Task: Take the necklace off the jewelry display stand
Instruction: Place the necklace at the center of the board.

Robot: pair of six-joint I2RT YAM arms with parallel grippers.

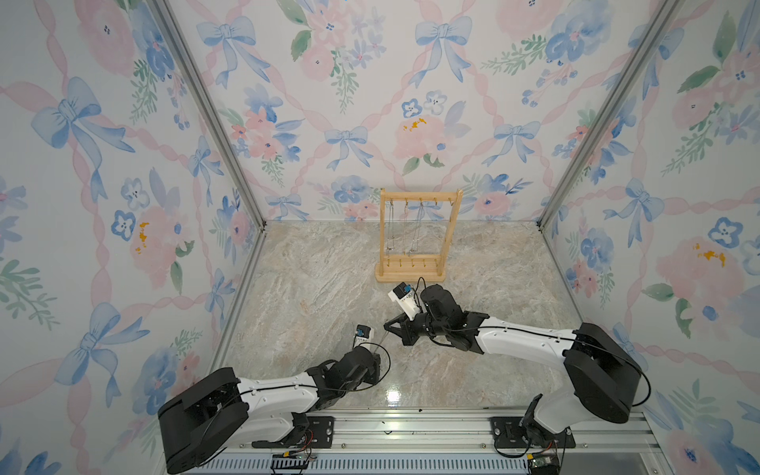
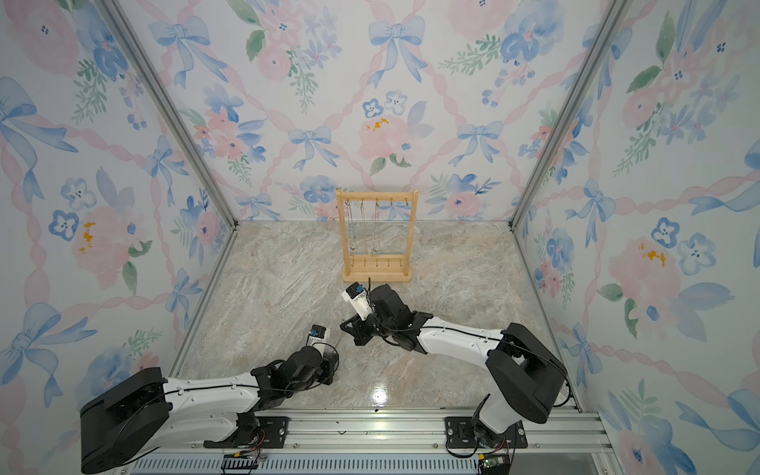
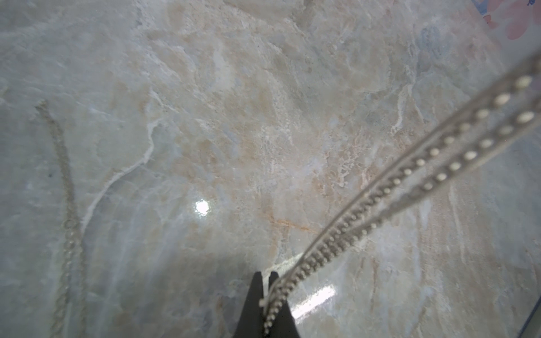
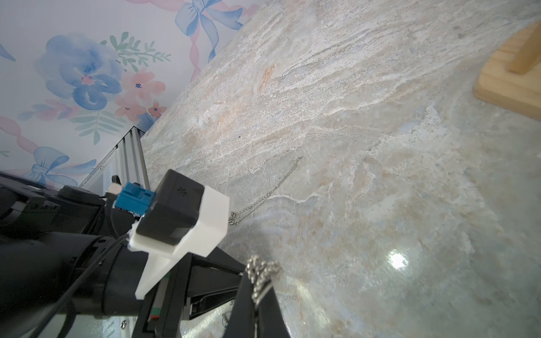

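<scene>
Left claw [image 3: 265, 275] clamped shut on a beaded necklace [image 3: 409, 172], two strands running straight out from the tips. Right claw [image 4: 257, 285] also shut, with a bunch of the same chain pinched at its tip. Both claws sit close together over the bench [image 1: 312, 288], near its front, the left low and the right higher. So the necklace is off the jewelry display stand [image 1: 419, 234], held between the two claws and well apart from the frame. The stand is upright at the back of the bench, with about three other chains [image 1: 405, 230] hanging from its top hooks. A loose chain [image 4: 269, 190] lies flat on the bench just beside the left arm's wrist camera. The step looks like set-down and release. To do it well, lower the right claw so the strands go slack onto bare bench. Open one claw first and lift it straight up, then the other, so no link snags on a tip. Keep the drop spot apart from the loose chain, since thin links tangle fast. Don't swing the right arm back toward the stand base.
</scene>
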